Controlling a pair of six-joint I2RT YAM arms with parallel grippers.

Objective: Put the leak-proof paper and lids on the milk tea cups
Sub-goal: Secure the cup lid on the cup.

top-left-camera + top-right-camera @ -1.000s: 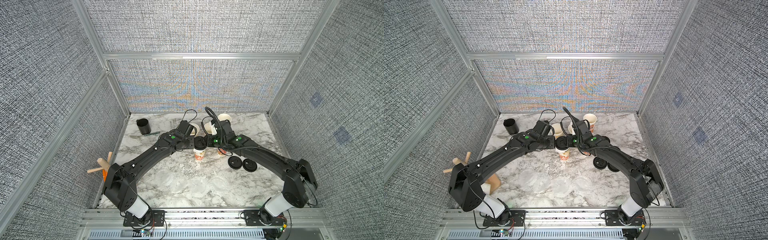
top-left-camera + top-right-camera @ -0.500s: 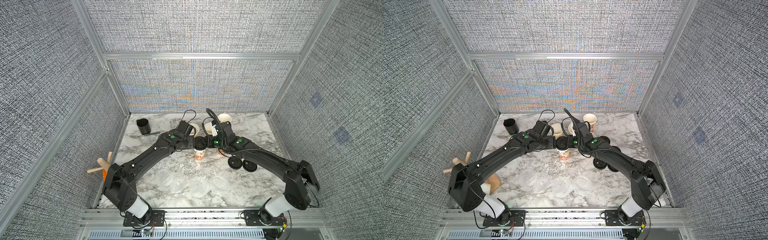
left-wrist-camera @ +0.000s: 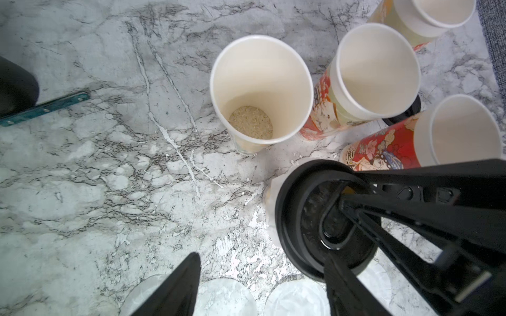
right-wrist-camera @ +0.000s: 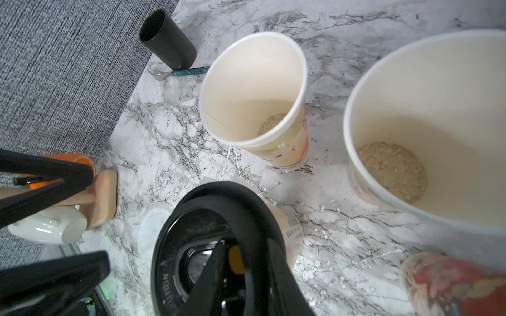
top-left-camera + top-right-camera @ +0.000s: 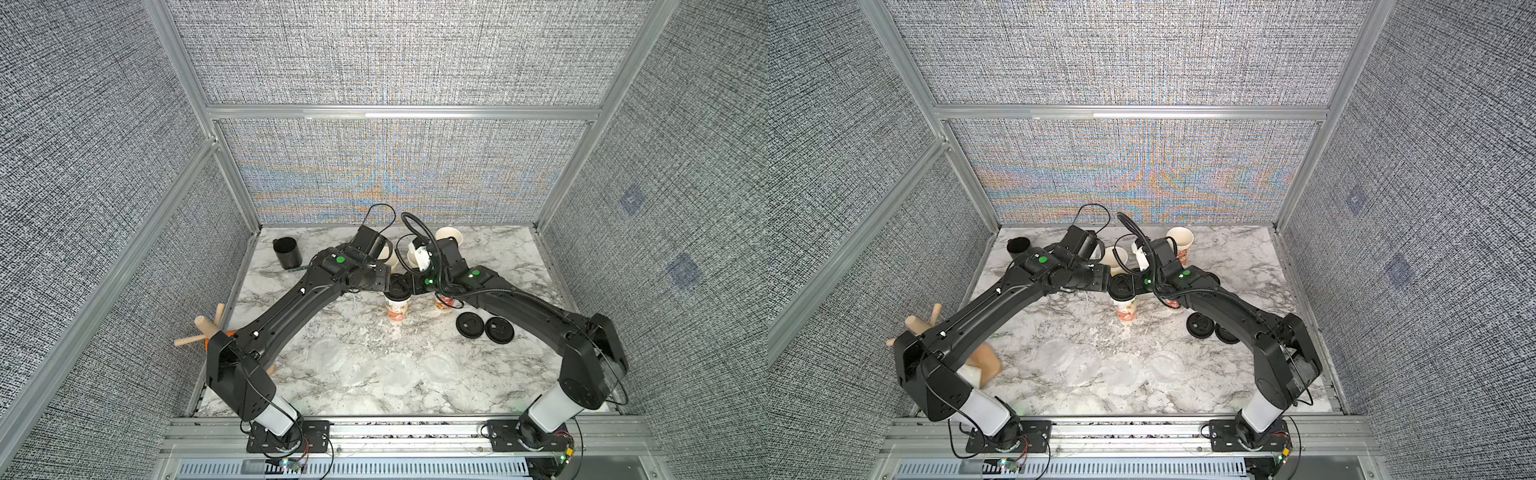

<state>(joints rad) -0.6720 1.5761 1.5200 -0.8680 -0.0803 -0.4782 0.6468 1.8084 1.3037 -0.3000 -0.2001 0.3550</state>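
Observation:
A milk tea cup stands mid-table with a black lid on its mouth. A whitish crinkled edge of leak-proof paper shows under the lid's rim. My right gripper is shut on that rim, one finger inside the lid and one outside. My left gripper stands open beside the lid, one finger well clear of it. Four loose leak-proof papers lie flat near the front. Open cups stand behind, and two hold pale grains.
Two spare black lids lie to the right of the capped cup. A plain black cup and a fork sit at the back left. A wooden rack and white mug stand at the left edge.
My left gripper has opened its jaws wide next to the lidded cup. The right gripper has stayed shut on the lid, and both arms have barely shifted.

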